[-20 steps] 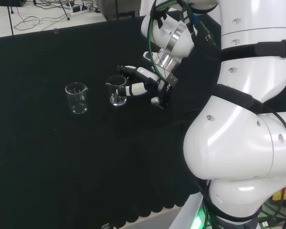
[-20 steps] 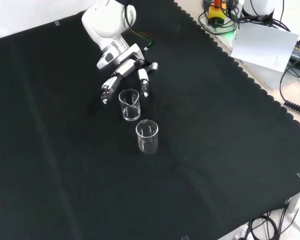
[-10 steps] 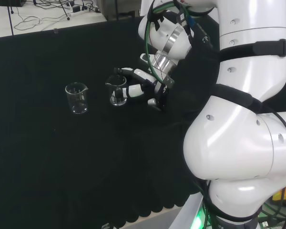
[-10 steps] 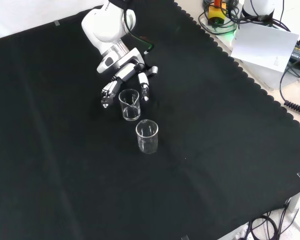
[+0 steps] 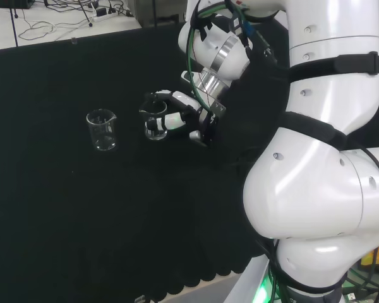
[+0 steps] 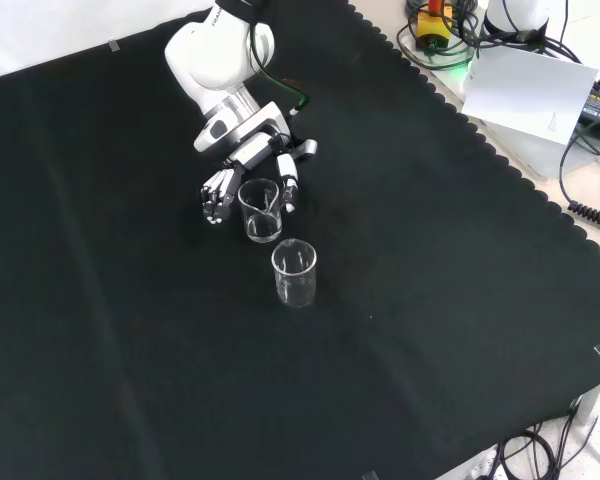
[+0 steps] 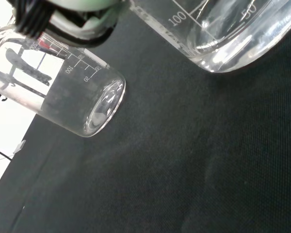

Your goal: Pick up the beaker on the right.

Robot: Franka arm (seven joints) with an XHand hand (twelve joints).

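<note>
As the hand [image 5: 188, 117] has moved in on the right beaker [image 5: 155, 119] | fingers [image 6: 216, 187] now curl round its wall, thumb on the other side — grip closing, not yet lifted | beaker sits on the surface [image 6: 430, 300], beside the other beaker [image 5: 102, 130] — lift next.

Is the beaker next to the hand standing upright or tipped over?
Upright. The beaker stands on its base on the black cloth, mouth up, with the hand reaching around it.
</note>
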